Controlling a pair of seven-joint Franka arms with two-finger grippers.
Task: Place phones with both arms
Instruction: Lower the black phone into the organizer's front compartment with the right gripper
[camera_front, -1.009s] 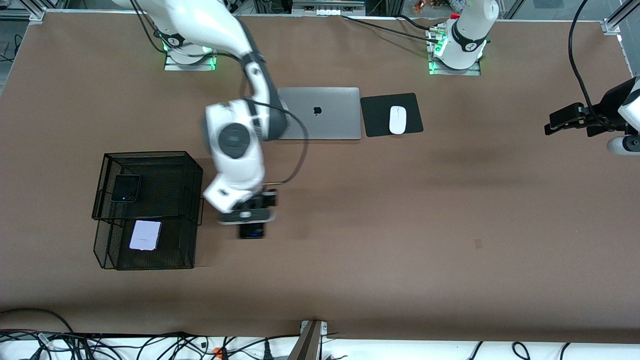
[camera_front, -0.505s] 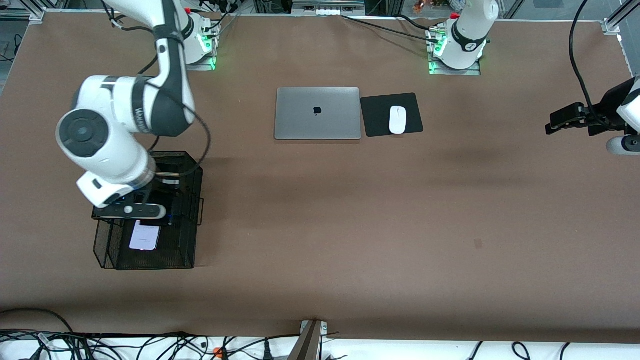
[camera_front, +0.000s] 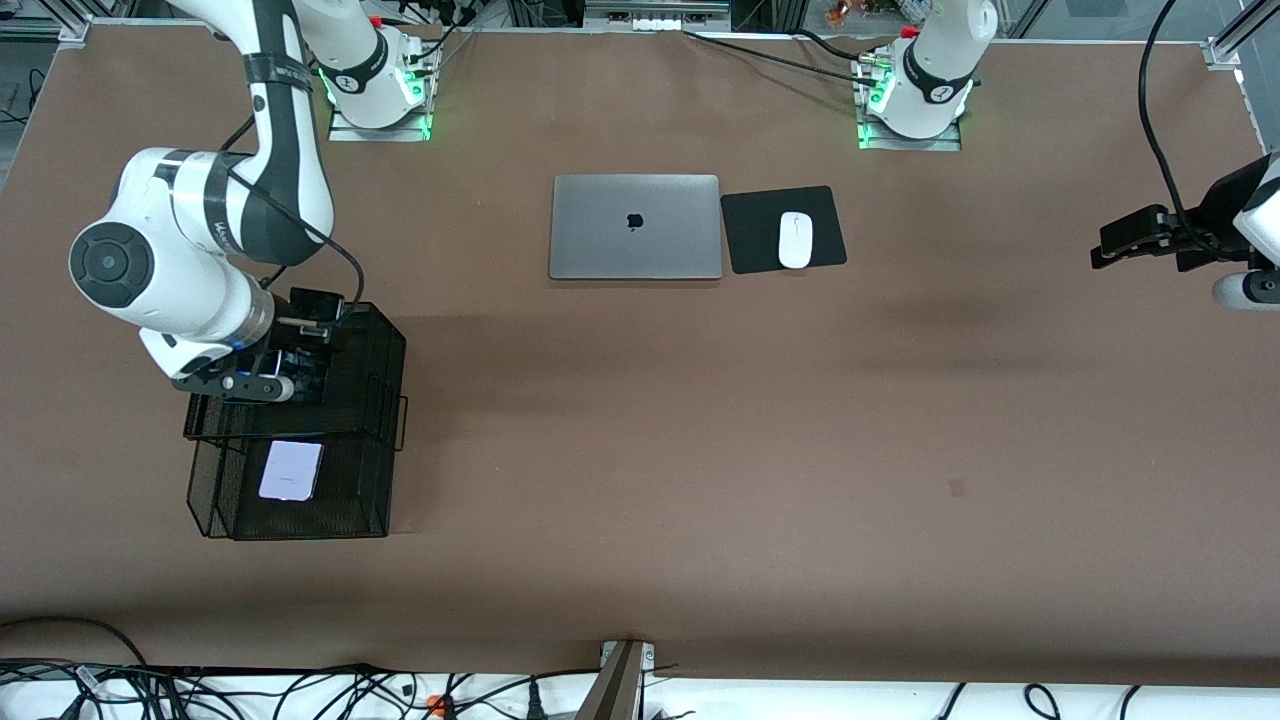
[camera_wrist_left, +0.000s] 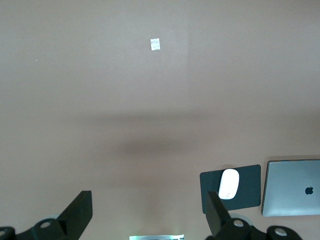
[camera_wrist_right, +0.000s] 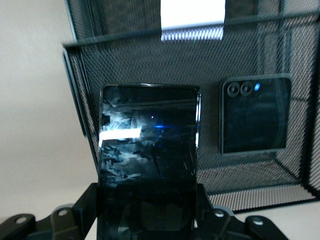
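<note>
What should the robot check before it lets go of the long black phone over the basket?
1. Right end effector shut on the long black phone: ok.
2. Phone is over the upper tray of the mesh basket: ok.
3. Free spot beside the small black phone already in that tray: ok.
4. Phone low enough to release safely: cannot tell.
5. White phone resting in the lower tray, out of the way: ok.
6. Left end effector open, waiting over bare table at its own end: ok.

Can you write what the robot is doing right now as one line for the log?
right gripper: shut on long black phone, over mesh rack's upper tray | small black phone: in upper tray | left gripper: open, waiting
</note>
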